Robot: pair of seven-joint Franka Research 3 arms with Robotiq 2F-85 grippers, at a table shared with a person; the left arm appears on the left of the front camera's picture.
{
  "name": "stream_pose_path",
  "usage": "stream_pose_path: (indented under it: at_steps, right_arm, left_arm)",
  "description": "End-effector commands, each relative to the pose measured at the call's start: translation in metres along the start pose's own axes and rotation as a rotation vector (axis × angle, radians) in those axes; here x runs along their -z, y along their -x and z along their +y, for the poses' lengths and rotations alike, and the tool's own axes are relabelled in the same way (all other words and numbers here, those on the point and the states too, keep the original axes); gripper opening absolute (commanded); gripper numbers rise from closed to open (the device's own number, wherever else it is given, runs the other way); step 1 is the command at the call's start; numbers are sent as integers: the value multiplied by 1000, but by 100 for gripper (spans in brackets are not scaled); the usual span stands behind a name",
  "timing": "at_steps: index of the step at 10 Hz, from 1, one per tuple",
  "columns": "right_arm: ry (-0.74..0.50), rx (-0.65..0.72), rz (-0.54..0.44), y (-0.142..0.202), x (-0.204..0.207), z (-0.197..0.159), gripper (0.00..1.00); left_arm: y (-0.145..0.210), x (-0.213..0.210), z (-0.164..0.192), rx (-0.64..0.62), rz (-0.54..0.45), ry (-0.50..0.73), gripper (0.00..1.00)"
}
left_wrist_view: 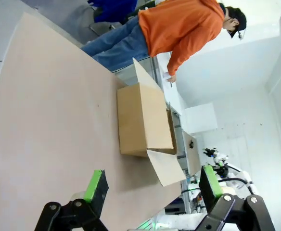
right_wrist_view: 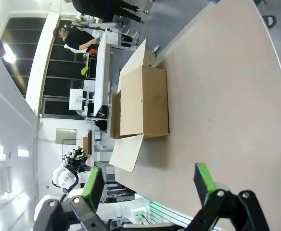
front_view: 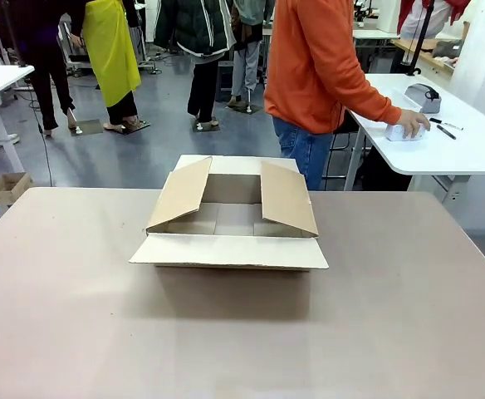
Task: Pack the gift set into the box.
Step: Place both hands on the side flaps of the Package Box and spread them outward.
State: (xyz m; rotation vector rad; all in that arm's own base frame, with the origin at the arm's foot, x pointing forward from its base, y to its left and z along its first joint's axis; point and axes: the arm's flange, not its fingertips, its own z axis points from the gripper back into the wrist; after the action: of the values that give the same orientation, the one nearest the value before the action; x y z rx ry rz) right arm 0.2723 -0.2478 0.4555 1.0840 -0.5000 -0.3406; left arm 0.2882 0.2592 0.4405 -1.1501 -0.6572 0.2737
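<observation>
— What's nearest?
— Both wrist views: the left end effector (left_wrist_view: pixel 151 179) and the right end effector (right_wrist_view: pixel 146 174) hang short of the box (front_view: pixel 226 249), green pads spread wide and empty.
— And the box?
— It sits mid-tabletop (front_view: pixel 76 316) with its flaps open. The near flap lies flat outward, the side flaps lean inward, and bare cardboard shows inside.
— Beyond the box?
— A person in an orange top (front_view: pixel 317 66) stands behind it, toward its right. One hand (front_view: pixel 413 123) rests on a small white object (front_view: pixel 399 133) on a white side table (front_view: pixel 475 150). Any print there is too small to read.
</observation>
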Motion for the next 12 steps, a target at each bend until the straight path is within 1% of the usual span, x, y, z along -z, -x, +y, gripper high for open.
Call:
stream_pose_path:
  at_steps: [1,2,3,4,5,6,7,8,9,10,11,12]
  right_arm:
    - [144,-120,-20,4,25,47,100]
    - [264,-224,-2,10,57,90,100]
    - [371,-332,33,20,99,136,100]
    - [479,-445,70,43,151,181,100]
    - [535,-543,100,69,197,210,100]
    - [542,-614,125,98,237,229,100]
    - [548,-677,76,131,272,239,100]
    - [535,-746,76,172,300,237,100]
    - [528,-796,107,199,313,228,100]
    - [553,-788,87,212,318,222,100]
    - [543,-783,137,184,314,267,100]
    - [543,-783,137,184,314,267,100]
  left_arm:
    - [-3,26,-40,68,25,-131,100]
    - [-5,57,-78,131,69,-221,100]
    - [-3,94,-115,219,148,-288,100]
    - [12,148,-157,311,270,-352,100]
    - [28,197,-187,375,393,-434,100]
    - [55,252,-213,431,468,-531,100]
    - [83,292,-227,501,521,-637,100]
    - [109,323,-234,548,519,-680,100]
    - [123,345,-231,534,492,-726,100]
    - [126,340,-229,561,503,-736,100]
    - [144,341,-245,555,521,-658,100]
    - [144,341,-245,555,521,-658,100]
